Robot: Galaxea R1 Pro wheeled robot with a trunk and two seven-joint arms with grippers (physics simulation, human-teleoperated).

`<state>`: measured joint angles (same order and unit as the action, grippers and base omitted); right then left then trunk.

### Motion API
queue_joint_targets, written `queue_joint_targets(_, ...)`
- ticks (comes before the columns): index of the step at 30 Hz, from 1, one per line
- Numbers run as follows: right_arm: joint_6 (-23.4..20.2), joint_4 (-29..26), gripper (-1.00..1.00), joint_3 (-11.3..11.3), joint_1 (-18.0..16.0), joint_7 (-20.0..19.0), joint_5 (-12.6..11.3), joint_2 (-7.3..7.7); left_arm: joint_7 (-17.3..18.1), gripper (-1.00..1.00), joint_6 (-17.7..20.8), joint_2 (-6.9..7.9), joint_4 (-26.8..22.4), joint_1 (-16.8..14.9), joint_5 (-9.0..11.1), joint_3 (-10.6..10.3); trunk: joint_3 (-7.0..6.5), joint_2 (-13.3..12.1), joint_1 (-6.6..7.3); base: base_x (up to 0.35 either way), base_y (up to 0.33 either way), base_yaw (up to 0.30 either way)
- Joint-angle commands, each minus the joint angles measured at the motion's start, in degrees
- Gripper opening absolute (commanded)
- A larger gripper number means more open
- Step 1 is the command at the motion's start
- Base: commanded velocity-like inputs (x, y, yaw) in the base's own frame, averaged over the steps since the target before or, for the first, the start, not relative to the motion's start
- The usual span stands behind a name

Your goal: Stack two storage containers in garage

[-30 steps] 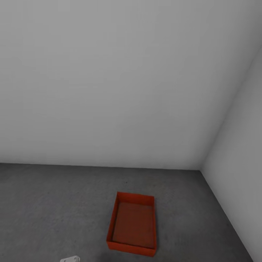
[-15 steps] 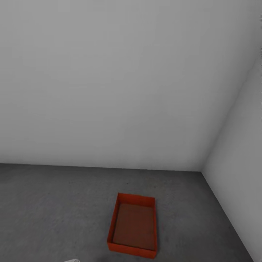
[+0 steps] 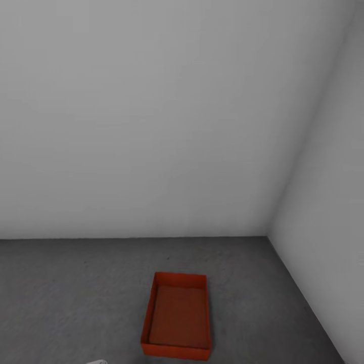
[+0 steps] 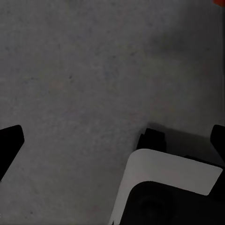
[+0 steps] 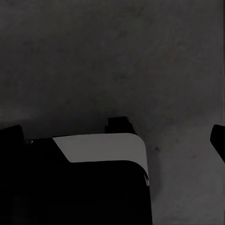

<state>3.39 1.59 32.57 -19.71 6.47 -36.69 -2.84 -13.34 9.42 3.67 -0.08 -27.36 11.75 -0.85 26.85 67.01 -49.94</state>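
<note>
container: one orange-red storage container (image 3: 177, 317) sits on the dark grey floor (image 3: 65, 293), lower centre of the head frame, open side up, nothing inside; near the corner where the two pale grey walls (image 3: 151, 116) meet; a sliver of orange sits at the upper right corner of the left wrist frame
room: grey floor plus bare walls, so you're in the garage
left gripper (image 4: 112, 140): fingertips far apart at the left and right edges of the wrist frame, wide open, holding nothing; floor between them; white base shell (image 4: 164, 171) at the lower middle
right gripper (image 5: 117, 138): fingers spread to both frame edges, holding nothing
progress: first container looks placed; second one not placed or stacked yet
left to do: you likely need to fetch the other container from the living room, then stack it on this one
</note>
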Motion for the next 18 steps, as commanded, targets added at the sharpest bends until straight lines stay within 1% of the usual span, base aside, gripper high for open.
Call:
queue_joint_targets(1,0.3,0.2,1.00,0.5,-0.1,0.0,-0.5,-0.05,-0.1,1.00,0.2,0.01,0.0,0.0,0.4,-0.1,-0.02,0.0,0.00,0.000,0.000,-0.182)
queue_joint_targets(10,0.4,0.2,1.00,0.5,-0.1,0.0,-0.3,-0.06,-0.2,1.00,0.1,0.00,0.0,1.4,0.3,-0.1,-0.65,0.0,0.00,0.000,0.000,-0.182)
queue_joint_targets(13,0.5,0.2,1.00,0.5,0.5,0.0,0.0,0.14,-0.1,1.00,-0.1,-0.20,0.0,3.0,0.3,-0.1,-0.87,0.0,0.00,0.000,0.000,-0.182)
queue_joint_targets(14,0.5,0.2,1.00,0.5,0.9,0.0,0.1,0.15,-0.1,1.00,-0.4,-0.20,0.0,3.3,0.3,-0.1,-0.94,0.0,0.00,0.000,0.000,-0.182)
queue_joint_targets(18,0.6,0.2,1.00,0.5,1.8,0.0,0.2,0.13,0.1,1.00,-3.5,-0.13,0.0,4.9,0.3,-0.1,-1.22,0.0,0.00,0.000,0.000,-0.182)
